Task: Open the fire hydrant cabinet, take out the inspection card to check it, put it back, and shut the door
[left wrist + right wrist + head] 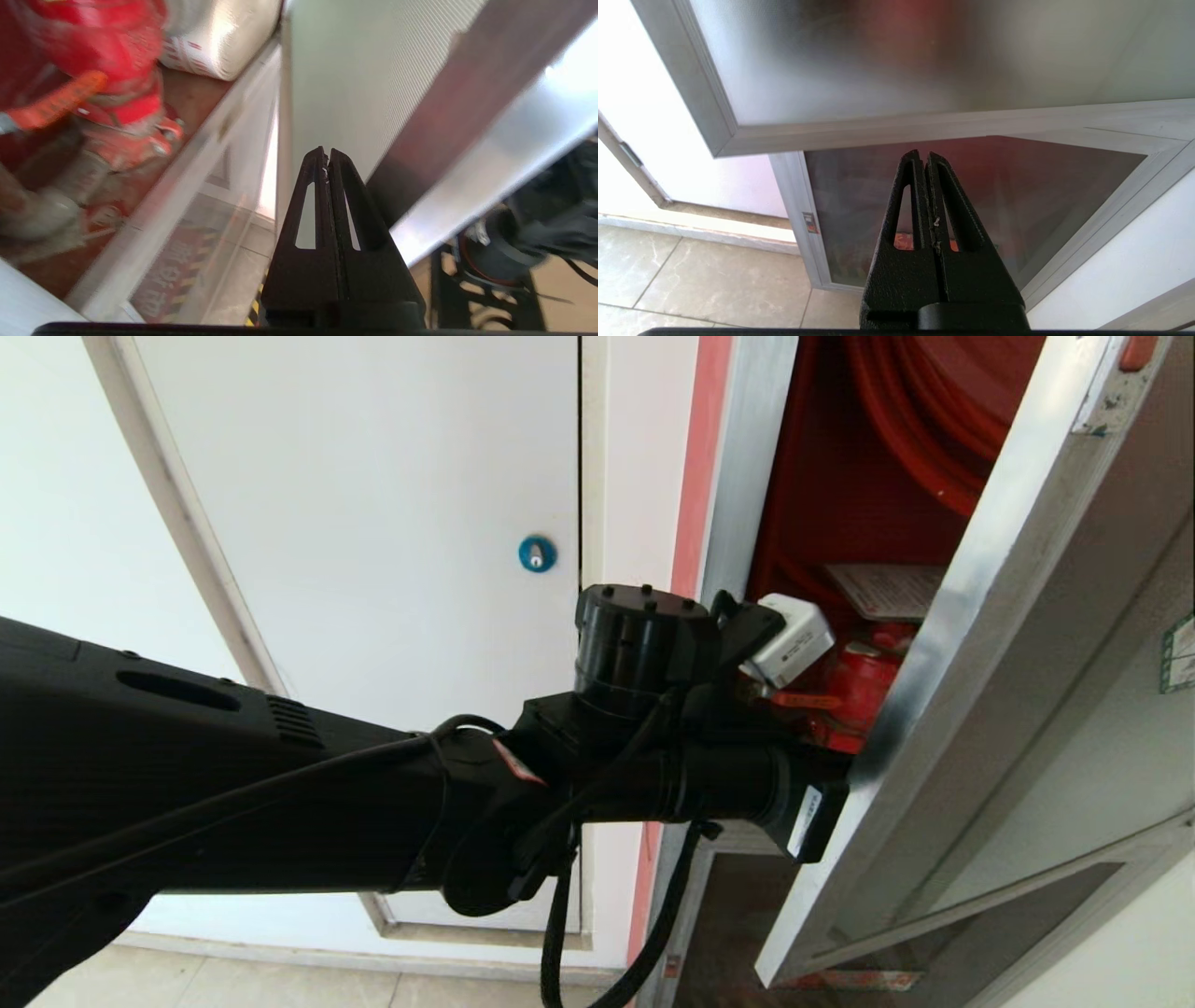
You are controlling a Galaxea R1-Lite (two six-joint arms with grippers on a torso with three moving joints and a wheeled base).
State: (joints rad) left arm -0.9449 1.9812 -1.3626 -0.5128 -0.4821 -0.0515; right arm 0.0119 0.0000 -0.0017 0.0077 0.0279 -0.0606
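The fire hydrant cabinet (pixel 738 476) stands partly open, showing its red interior. Inside, the whitish inspection card (pixel 887 588) lies above the red valve (pixel 859 681), and a white rolled hose (pixel 219 32) sits beside the valve. The door (pixel 943 644) swings out towards me on its silver frame. My left arm reaches across to the door's free edge, with its fingers tucked behind that edge in the head view. In the left wrist view my left gripper (pixel 325 151) is shut and empty, just inside the door frame (pixel 490 149). My right gripper (pixel 923 154) is shut and empty, parked low before the door (pixel 878 56).
Left of the cabinet is a plain white panel with a blue round lock (pixel 537 553). Below the door sits a smaller dark glass panel (pixel 1017 196) in a silver frame. Beige floor tiles (pixel 691 280) run along the wall's foot. My own base (pixel 514 242) shows behind the door.
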